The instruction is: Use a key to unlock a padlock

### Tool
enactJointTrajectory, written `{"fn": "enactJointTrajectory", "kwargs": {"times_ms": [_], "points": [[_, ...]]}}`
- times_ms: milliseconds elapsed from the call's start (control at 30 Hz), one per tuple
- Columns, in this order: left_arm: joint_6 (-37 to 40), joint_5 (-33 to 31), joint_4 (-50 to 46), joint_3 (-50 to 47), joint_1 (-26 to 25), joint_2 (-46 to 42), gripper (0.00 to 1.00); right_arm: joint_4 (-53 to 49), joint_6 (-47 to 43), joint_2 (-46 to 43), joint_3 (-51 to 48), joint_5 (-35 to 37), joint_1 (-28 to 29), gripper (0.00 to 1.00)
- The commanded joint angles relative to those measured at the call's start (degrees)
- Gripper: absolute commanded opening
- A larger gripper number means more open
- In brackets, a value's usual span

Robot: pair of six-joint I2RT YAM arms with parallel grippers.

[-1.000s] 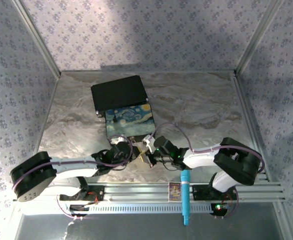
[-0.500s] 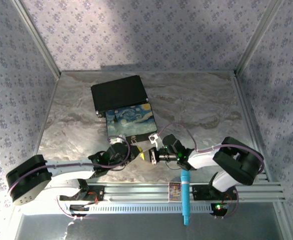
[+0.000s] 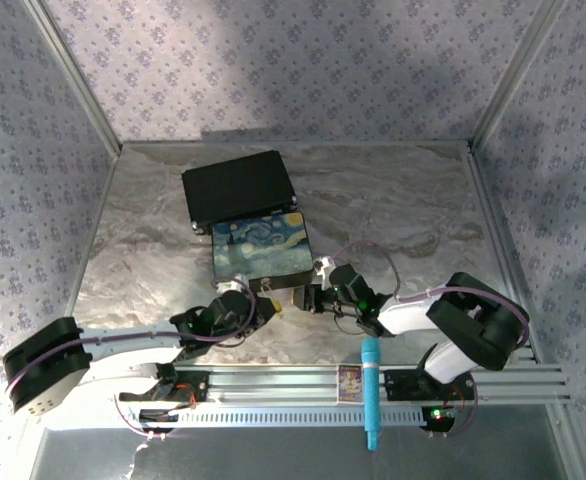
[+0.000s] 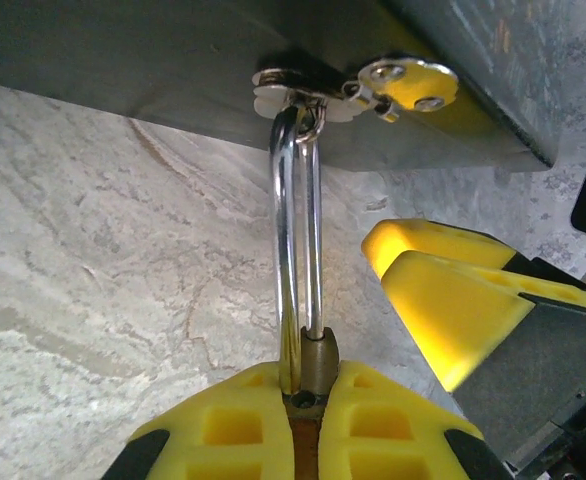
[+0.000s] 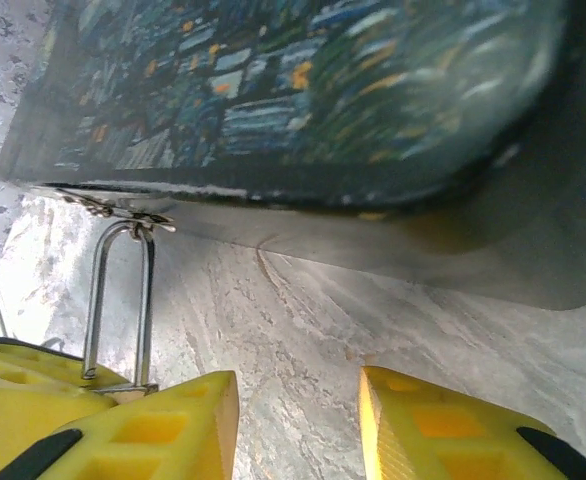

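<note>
The padlock [image 4: 321,352] is a small brass body with a long silvery shackle [image 4: 297,220] threaded through the hasp [image 4: 295,84] of the starry-night box [image 3: 261,247]. My left gripper [image 4: 313,378] is shut on the brass body. One shackle leg sits in the body; the other ends beside it, above an open hole. My right gripper [image 5: 298,420] stands open just right of the padlock, with bare table between its fingers [image 4: 443,300]. The shackle [image 5: 118,290] shows at the left of the right wrist view. The key is hidden.
A black box [image 3: 238,187] lies behind the painted box. A blue pen-like tool [image 3: 370,395] and a small card [image 3: 349,381] sit on the front rail. Patterned walls close the table [image 3: 393,215] on three sides.
My right gripper has opened and drawn back slightly to the right of the padlock. The left arm has swung lower, and its gripper still holds the padlock.
</note>
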Motion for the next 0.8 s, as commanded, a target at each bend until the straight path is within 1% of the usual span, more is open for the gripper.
{"fn": "enactJointTrajectory", "kwargs": {"times_ms": [0, 100, 167, 200, 267, 333, 367, 433, 500, 533, 667, 767], "points": [[1.77, -0.33, -3.76, 0.75, -0.44, -1.74, 0.0, -3.14, -0.01, -1.12, -0.29, 3.17, 1.15, 0.4], [4.49, -1.18, -12.85, 4.06, -0.42, -1.76, 0.0, -7.19, -0.54, -4.73, 0.03, 5.24, 1.76, 0.48], [6.39, -1.99, -19.07, 6.47, -0.43, -1.49, 0.0, -12.49, -1.52, -8.85, 0.97, 8.2, 2.63, 0.5], [7.12, -2.28, -21.5, 7.25, -0.43, -1.4, 0.0, -16.55, -2.88, -11.58, 1.88, 11.12, 3.86, 0.54], [8.48, -2.42, -24.6, 8.32, -0.31, -1.31, 0.0, -26.04, -4.65, -16.48, 4.71, 19.55, 6.78, 0.64], [9.84, -2.15, -26.86, 9.03, 0.02, -1.31, 0.0, -35.54, -1.93, -19.66, 8.07, 27.09, 7.88, 0.76], [10.43, -1.98, -27.55, 9.24, 0.14, -1.19, 0.0, -39.52, -0.25, -20.14, 9.55, 28.35, 7.26, 0.78], [12.36, -0.58, -28.75, 9.98, 0.95, -0.04, 0.0, -45.45, 0.46, -18.84, 13.66, 26.24, 3.88, 0.79], [13.5, 0.78, -30.38, 10.81, 2.41, 1.96, 0.0, -47.92, -1.04, -15.57, 17.63, 21.92, 0.63, 0.79], [14.08, 1.31, -31.24, 11.25, 2.9, 3.04, 0.0, -48.24, -2.01, -13.84, 19.46, 20.85, -0.16, 0.79], [15.72, 1.16, -33.93, 12.86, 3.14, 5.67, 0.0, -49.49, -5.51, -6.79, 25.95, 19.53, -0.86, 0.79], [16.17, 0.69, -35.55, 13.39, 3.14, 6.84, 0.0, -53.65, -6.11, -0.93, 30.68, 19.46, -1.89, 0.79]]}}
